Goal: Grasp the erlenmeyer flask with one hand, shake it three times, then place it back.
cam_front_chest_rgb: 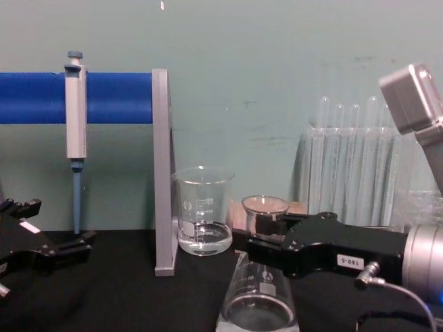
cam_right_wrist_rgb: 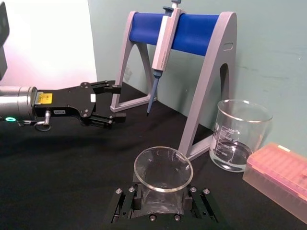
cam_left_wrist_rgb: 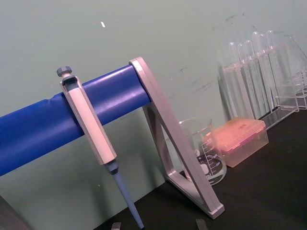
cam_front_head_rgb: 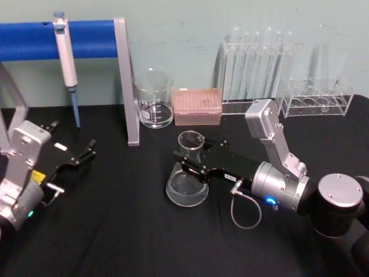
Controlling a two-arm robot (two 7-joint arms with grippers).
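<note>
While the left gripper [cam_front_head_rgb: 85,154] idles open at lower left, the right gripper [cam_front_head_rgb: 188,164] clasps the neck of the upright erlenmeyer flask [cam_front_head_rgb: 185,191] mid-frame.

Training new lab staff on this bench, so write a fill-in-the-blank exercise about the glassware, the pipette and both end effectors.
1. The right end effector grips the flask by its ____.
2. The pipette hangs on a stand whose crossbar is coloured ____.
3. The pink box sits right beside the glass ____.
4. The left end effector, parked at the table's left side, has its jaws ____.

Missing words: neck; blue; beaker; open.
</note>
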